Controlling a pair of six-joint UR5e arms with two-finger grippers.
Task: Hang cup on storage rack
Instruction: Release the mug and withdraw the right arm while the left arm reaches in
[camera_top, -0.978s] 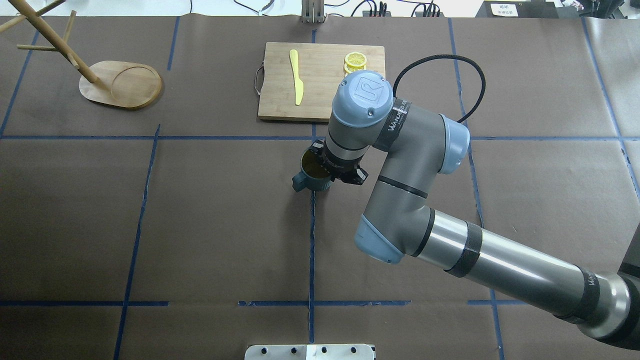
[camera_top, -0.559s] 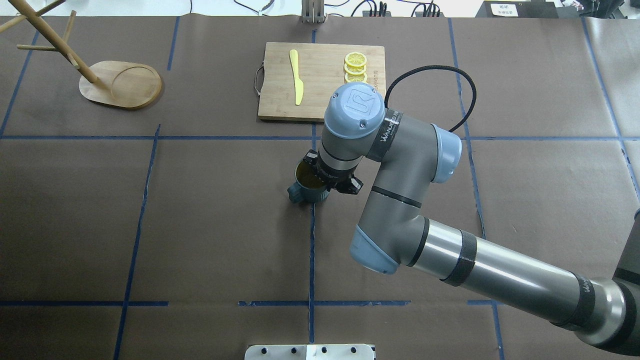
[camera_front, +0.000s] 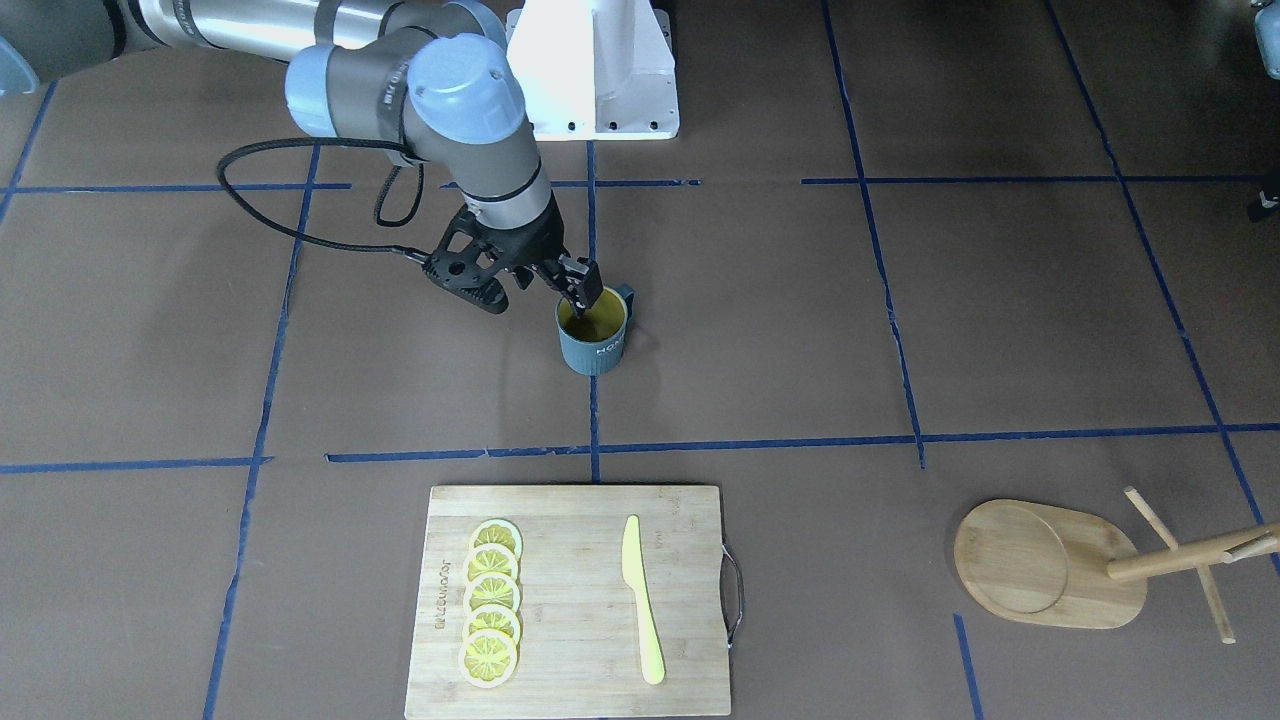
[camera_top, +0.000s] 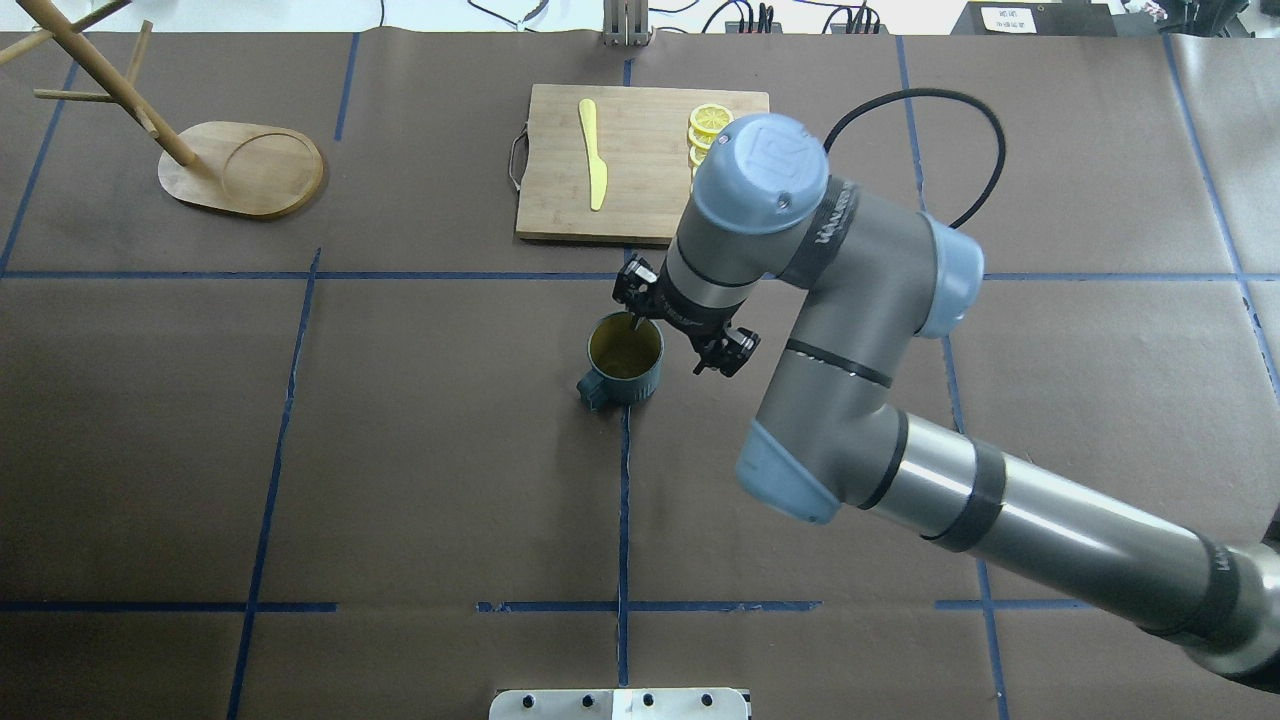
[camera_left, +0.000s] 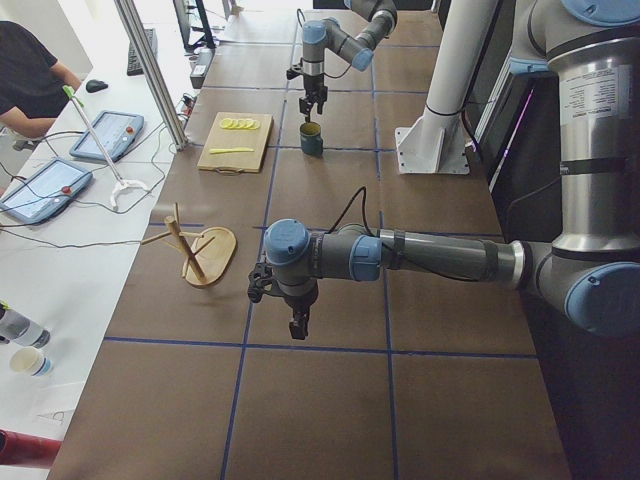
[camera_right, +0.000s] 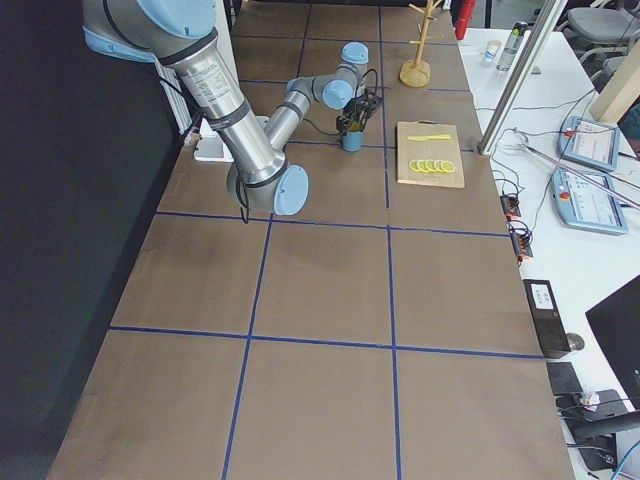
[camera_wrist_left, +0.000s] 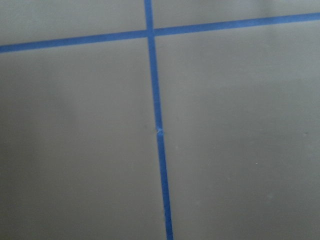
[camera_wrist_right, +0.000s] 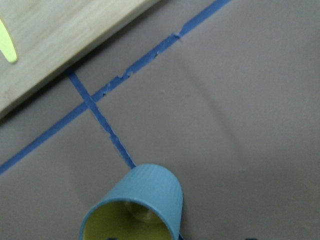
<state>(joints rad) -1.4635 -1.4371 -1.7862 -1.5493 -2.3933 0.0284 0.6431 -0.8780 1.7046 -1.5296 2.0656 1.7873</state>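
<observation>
The cup, dark blue-grey with a yellow-green inside, stands upright on the table near the centre, its handle towards the robot's left. It also shows in the front view and at the bottom of the right wrist view. My right gripper hovers just above the cup's far rim; it looks open and holds nothing. The storage rack, a wooden mug tree, stands at the far left. My left gripper shows only in the left side view; it is open and holds nothing.
A bamboo cutting board with a yellow knife and lemon slices lies just beyond the cup, partly under my right arm. Blue tape lines cross the brown table cover.
The right gripper first carried the cup slightly towards the near left. It has now let go and pulled up a little. The cup stays on the table.
</observation>
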